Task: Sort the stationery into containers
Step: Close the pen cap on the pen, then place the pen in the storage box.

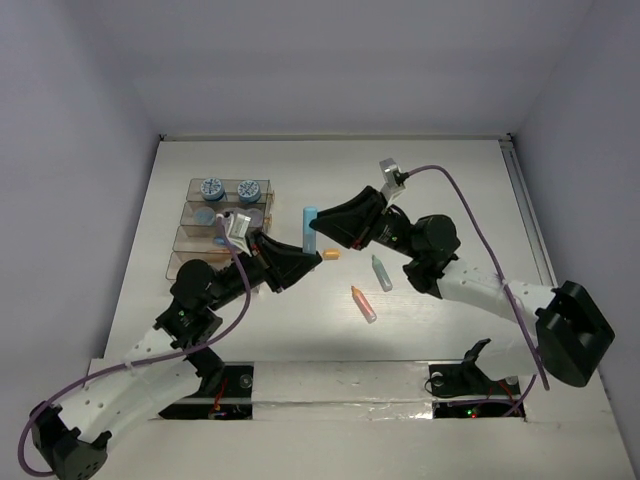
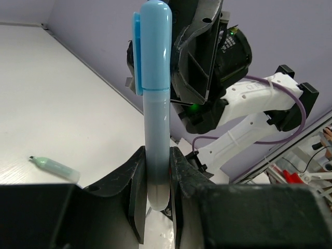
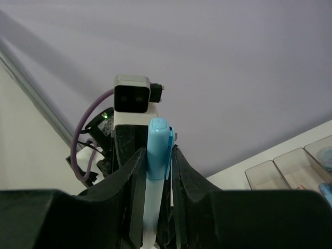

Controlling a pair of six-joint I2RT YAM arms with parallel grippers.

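Note:
A light-blue capped pen [image 1: 309, 222] is held above the table between both arms. My left gripper [image 1: 305, 258] [image 2: 157, 155] is shut on the pen's [image 2: 155, 78] clear lower barrel. My right gripper [image 1: 319, 236] [image 3: 158, 155] is shut on the blue cap [image 3: 158, 140], with the clip against one finger. The containers [image 1: 192, 243], stepped brown-tinted trays, stand at the left, and their near ends [image 3: 290, 168] show in the right wrist view. Two blue-grey jars [image 1: 211, 187] [image 1: 249, 188] sit in the back tray.
On the table right of the grippers lie a green pen [image 1: 381, 272] [image 2: 54, 167], a pink-and-orange pen [image 1: 363, 303] and a small orange item [image 1: 331, 254]. Another blue item [image 1: 205, 214] lies in the second tray. White walls close off the back and sides.

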